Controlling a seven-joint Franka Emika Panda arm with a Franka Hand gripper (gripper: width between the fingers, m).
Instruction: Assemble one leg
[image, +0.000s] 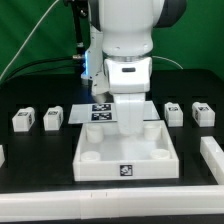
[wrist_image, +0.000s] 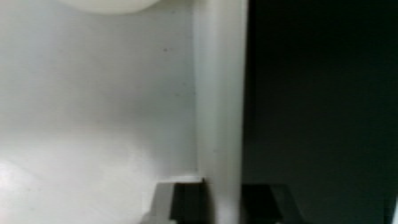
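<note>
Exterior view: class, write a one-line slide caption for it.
The gripper reaches down at the tray-like part's back rim; small tagged legs stand on either side.

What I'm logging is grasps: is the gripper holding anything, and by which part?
Yes: the gripper holds the tray by its raised back rim.
</note>
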